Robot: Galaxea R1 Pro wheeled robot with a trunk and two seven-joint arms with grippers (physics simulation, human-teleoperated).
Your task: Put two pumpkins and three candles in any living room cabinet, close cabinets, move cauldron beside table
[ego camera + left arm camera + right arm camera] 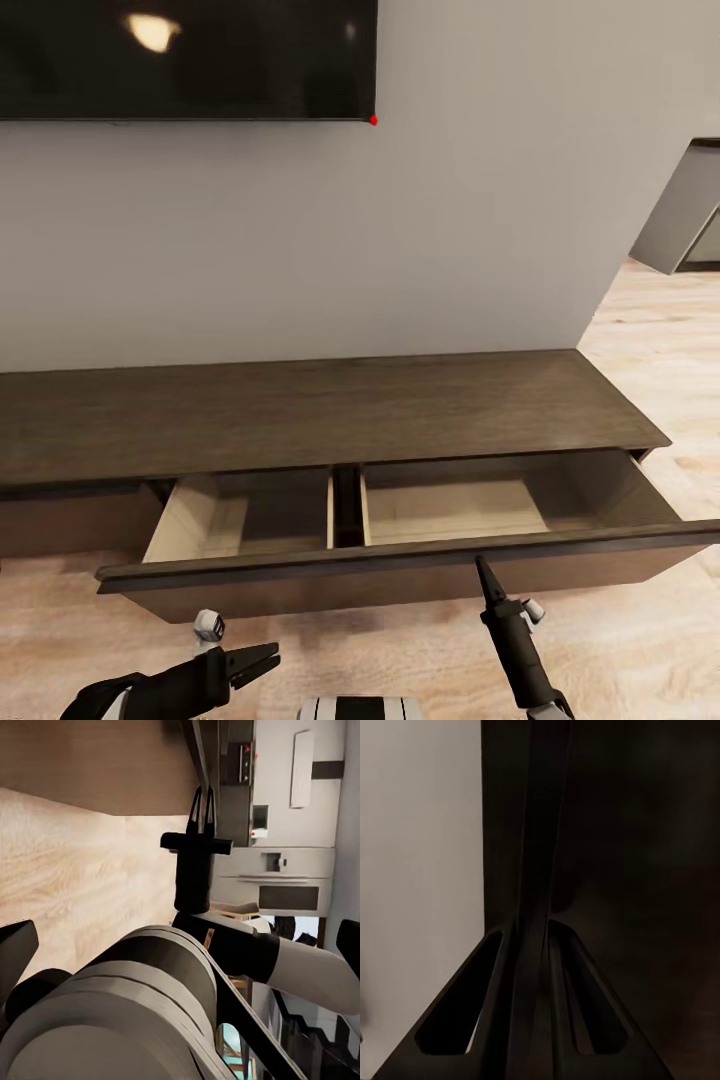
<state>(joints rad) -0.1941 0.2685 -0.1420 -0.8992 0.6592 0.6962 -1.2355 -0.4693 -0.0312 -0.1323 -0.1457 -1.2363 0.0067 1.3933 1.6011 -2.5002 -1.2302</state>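
Observation:
The long dark-brown cabinet (pixel 300 410) stands against the wall with its wide drawer (pixel 400 585) pulled out. Both pale tan compartments (pixel 470 505) inside it are empty. My right gripper (pixel 484 573) is closed, with its fingertips on either side of the top edge of the drawer front. The left wrist view shows the same right gripper (pixel 201 804) from the side, its tips at that edge. In the right wrist view its fingers (pixel 536 907) are apart, with the dark drawer edge between them. My left gripper (pixel 266 662) hangs open and empty, low in front of the drawer. Pumpkins, candles, cauldron and table are out of view.
A black television (pixel 180 55) hangs on the grey wall above the cabinet. Pale wood floor (pixel 660 340) runs past the cabinet's right end toward a doorway (pixel 690 220). Kitchen appliances (pixel 285 862) appear far off in the left wrist view.

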